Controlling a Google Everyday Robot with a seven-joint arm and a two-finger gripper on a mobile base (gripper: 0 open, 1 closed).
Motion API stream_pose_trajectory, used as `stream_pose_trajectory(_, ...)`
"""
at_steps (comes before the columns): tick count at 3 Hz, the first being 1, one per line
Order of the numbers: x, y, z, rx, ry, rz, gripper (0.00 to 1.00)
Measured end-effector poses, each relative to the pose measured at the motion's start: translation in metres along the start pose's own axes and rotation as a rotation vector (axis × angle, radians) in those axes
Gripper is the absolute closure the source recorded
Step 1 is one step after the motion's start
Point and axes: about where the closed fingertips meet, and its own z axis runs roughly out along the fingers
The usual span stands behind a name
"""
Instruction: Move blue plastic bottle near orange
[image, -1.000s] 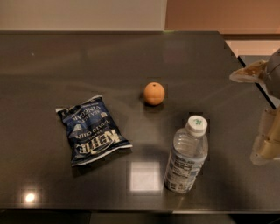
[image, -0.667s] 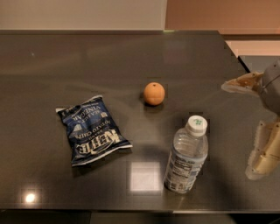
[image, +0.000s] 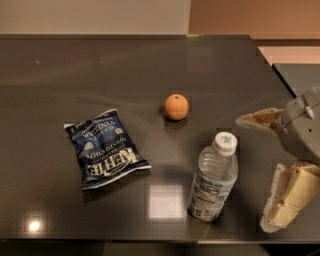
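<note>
The blue plastic bottle is clear and ribbed, with a white cap and a pale label. It stands upright near the table's front edge, right of centre. The orange sits on the table behind it and a little to the left, about a bottle's height away. My gripper is at the right edge of the view, just right of the bottle. It is open: one finger is level with the cap, the other finger is near the bottle's base. It holds nothing.
A dark blue chip bag lies flat on the left half of the dark table. The table's right edge runs just behind my gripper. A bright light reflection lies left of the bottle.
My gripper has moved left, closer to the bottle, with its fingers still spread. The bottle, orange and chip bag have not moved.
</note>
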Motion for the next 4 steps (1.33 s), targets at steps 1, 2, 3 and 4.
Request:
stream_pose_trajectory(1, -0.012, 0.006, 0.013, -0.028, -0.049, 0.020, 0.00)
stream_pose_trajectory(2, -0.025, 0.010, 0.022, -0.051, -0.098, 0.035, 0.00)
stream_pose_trajectory(3, -0.035, 0.011, 0.025, -0.066, -0.142, 0.043, 0.00)
stream_pose_trajectory(4, -0.045, 0.013, 0.025, -0.084, -0.197, 0.057, 0.26)
